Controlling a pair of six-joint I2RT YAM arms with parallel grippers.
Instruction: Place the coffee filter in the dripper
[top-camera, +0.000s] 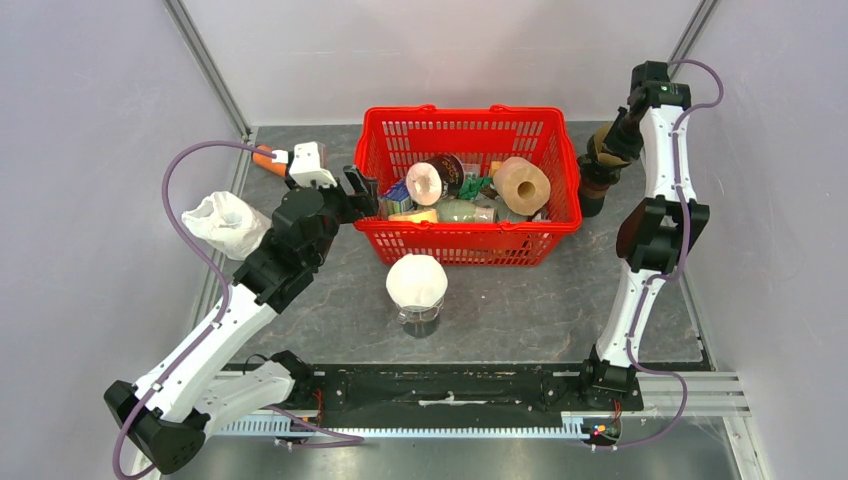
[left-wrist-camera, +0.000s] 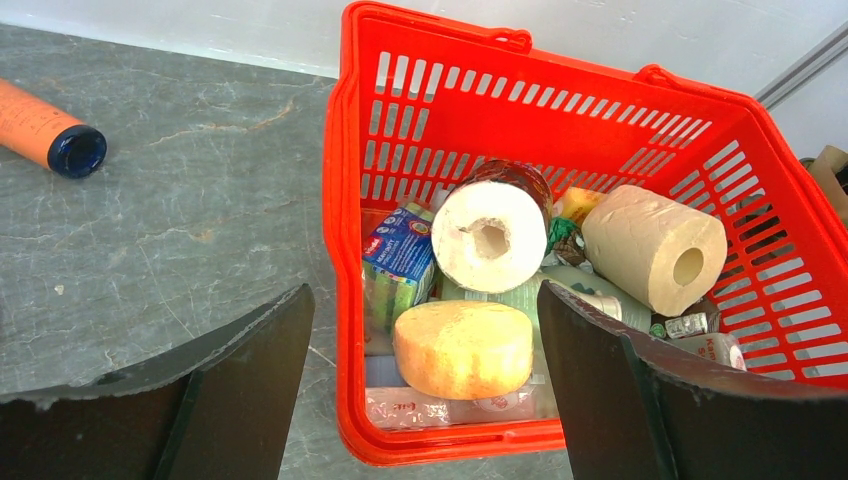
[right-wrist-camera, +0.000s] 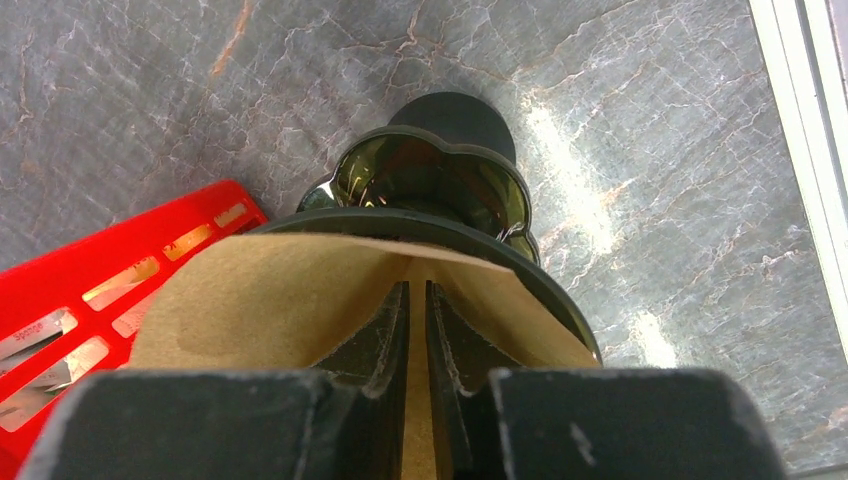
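Observation:
My right gripper (right-wrist-camera: 417, 290) is shut on a brown paper coffee filter (right-wrist-camera: 270, 300). The filter's pinched fold sits between the fingers and its open cone spreads inside the black rim of the dripper (right-wrist-camera: 560, 295). The dripper stands on a dark glossy pot (right-wrist-camera: 430, 180). In the top view the right gripper (top-camera: 607, 148) is just above the dripper (top-camera: 595, 185), right of the red basket. My left gripper (left-wrist-camera: 422, 290) is open and empty, hovering over the basket's near left corner; it also shows in the top view (top-camera: 358, 190).
The red basket (top-camera: 460, 250) holds paper rolls, a yellow sponge (left-wrist-camera: 462, 348) and packets. A white domed object on a glass jar (top-camera: 417, 285) stands in front of it. A white bag (top-camera: 225, 222) and an orange tube (top-camera: 268, 160) lie at the left.

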